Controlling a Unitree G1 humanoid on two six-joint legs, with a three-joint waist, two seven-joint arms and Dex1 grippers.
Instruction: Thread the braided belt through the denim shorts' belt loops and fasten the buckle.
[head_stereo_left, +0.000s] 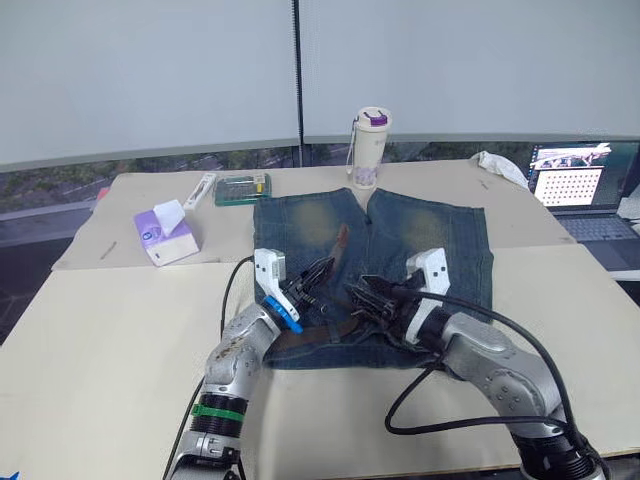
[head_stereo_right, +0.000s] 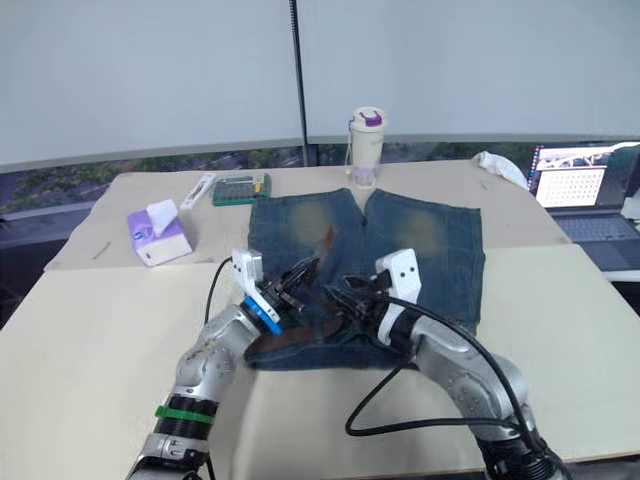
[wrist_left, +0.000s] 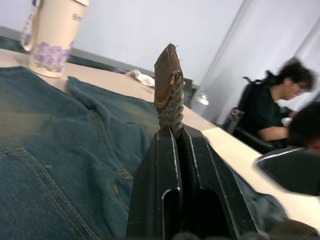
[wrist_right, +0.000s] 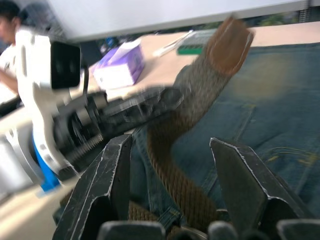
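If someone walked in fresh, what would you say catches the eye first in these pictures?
The denim shorts spread flat at the table's centre, with both grippers meeting over the waistband. The left gripper pinches the braided belt just below its leather-capped tip, standing it upright, while the right gripper is open around the belt's strap. A flowered cup stands beyond the shorts.

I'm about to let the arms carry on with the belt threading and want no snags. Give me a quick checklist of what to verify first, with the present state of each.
1. Left gripper clamped on the braided belt near its tip: ok.
2. Belt tip free and pointing up: ok.
3. Right gripper open, jaws either side of the belt: ok.
4. Denim shorts lying flat on the table: ok.
5. Belt loops visible for aiming: cannot tell.
6. Buckle end located: cannot tell.
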